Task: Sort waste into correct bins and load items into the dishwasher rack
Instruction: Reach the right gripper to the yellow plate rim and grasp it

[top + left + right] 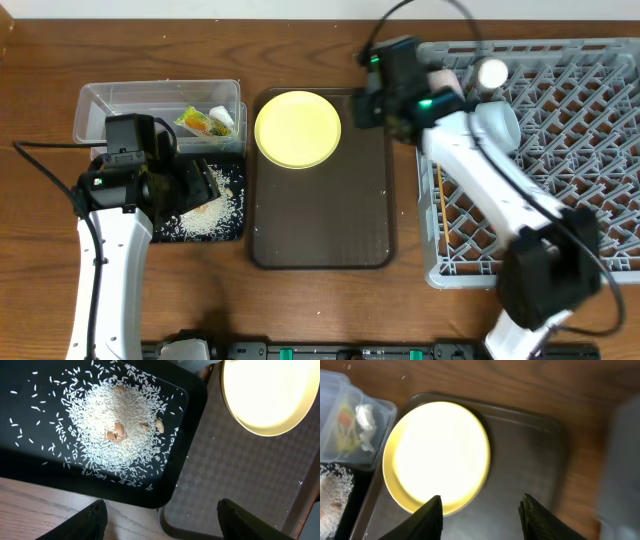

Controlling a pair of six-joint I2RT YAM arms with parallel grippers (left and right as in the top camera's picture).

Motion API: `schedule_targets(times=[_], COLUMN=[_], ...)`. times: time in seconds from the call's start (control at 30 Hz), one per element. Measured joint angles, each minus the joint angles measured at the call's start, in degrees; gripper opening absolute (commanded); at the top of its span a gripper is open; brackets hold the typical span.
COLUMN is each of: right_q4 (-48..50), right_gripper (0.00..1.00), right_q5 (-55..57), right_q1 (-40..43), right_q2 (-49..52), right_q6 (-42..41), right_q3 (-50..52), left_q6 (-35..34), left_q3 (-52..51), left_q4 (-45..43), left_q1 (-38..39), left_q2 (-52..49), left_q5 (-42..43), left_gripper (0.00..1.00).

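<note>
Two arms overhead: left gripper above the black tray of rice, right gripper just beside the plate on the brown tray. Wrapper and paper scrap in the tub; bowl in the rack. Left wrist: fingers spread, empty, over the black tray's edge. Right wrist: fingers wide apart, holding nothing, at the plate's rim.
</note>
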State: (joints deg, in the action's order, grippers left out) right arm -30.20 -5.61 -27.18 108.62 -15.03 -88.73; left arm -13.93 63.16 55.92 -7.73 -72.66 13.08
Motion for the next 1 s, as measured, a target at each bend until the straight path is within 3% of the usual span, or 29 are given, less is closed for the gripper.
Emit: schedule_targets(times=[0.4, 0.7, 1.0], right_q4=[7.9, 6.9, 1.9], right_gripper=[0.46, 0.03, 0.01], right_q5=[6.9, 7.3, 6.0], right_q1=[-4.6, -4.6, -3.6], right_q2=[14.6, 18.0, 16.4], right_q6=[-5.4, -8.9, -9.6], right_q3=[0.0, 0.0, -0.5], left_q6=[0.0, 0.0, 0.0], left_q3=[0.0, 0.0, 0.0], left_q4=[0.5, 0.5, 0.5], left_q1=[0.0, 0.0, 0.0], left_q2=[0.0, 0.0, 0.0], left_q5=[0.0, 0.0, 0.0], left_gripper=[0.73, 0.73, 0.73])
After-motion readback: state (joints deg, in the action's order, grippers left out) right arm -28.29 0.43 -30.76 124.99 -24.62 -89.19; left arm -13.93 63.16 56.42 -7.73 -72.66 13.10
